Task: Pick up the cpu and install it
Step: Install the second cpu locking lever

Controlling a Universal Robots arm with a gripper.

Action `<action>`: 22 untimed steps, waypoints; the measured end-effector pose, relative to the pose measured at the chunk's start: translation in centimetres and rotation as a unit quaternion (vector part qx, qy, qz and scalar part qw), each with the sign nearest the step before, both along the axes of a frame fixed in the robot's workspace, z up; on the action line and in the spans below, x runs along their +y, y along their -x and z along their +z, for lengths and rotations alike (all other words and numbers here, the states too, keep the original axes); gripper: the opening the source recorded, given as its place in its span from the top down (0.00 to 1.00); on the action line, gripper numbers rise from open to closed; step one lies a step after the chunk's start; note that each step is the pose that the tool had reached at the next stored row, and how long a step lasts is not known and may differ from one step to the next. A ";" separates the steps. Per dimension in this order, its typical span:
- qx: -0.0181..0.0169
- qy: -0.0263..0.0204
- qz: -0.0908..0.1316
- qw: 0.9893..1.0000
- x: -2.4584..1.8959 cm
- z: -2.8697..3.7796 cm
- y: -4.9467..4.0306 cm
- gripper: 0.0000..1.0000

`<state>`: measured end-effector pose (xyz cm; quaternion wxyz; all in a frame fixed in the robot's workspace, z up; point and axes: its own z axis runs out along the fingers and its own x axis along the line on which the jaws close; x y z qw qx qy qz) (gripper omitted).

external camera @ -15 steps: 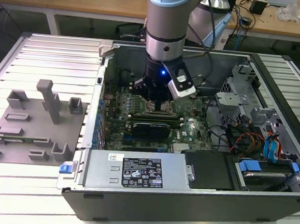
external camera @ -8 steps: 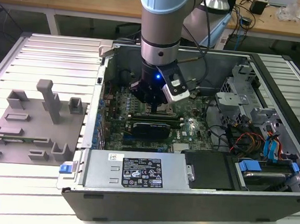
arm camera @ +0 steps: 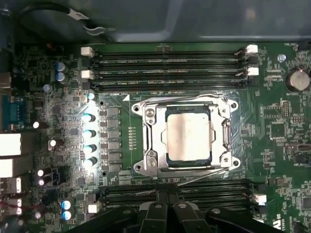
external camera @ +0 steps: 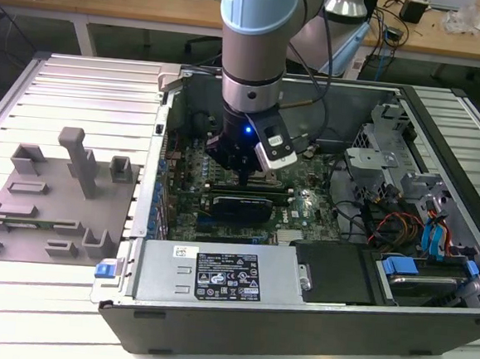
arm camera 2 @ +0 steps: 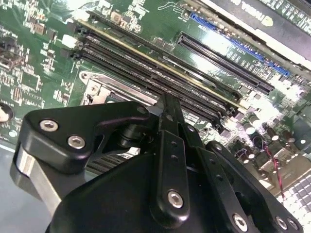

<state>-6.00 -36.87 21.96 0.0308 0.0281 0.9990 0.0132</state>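
Note:
The cpu (arm camera: 188,133), a silvery square chip with a thin dark rim, lies flat inside the metal-framed socket (arm camera: 147,141) on the green motherboard in the first wrist view. My gripper (arm camera: 167,208) hovers just beside the socket over a bank of memory slots, its two black fingers pressed together with nothing between them. In the exterior view the gripper (external camera: 244,176) reaches down into the open computer case (external camera: 237,321), low over the motherboard's middle. The second wrist view shows the shut gripper (arm camera 2: 168,103) from behind, pointing at the board near long black slots (arm camera 2: 146,63).
Memory slots (arm camera: 167,60) flank the socket on both sides. A black expansion card (external camera: 239,206) lies near the gripper. The power supply (external camera: 216,273) fills the case front; drive cages and cables (external camera: 405,201) sit on the exterior view's right. A grey fixture (external camera: 51,206) stands outside on the exterior view's left.

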 end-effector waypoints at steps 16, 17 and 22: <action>0.001 -0.032 -0.048 0.998 0.00 -1.09 1.16 0.89; 0.001 -0.034 -0.049 0.998 0.00 -1.14 1.16 0.89; 0.001 -0.043 -0.058 0.997 -0.22 -1.54 1.17 0.89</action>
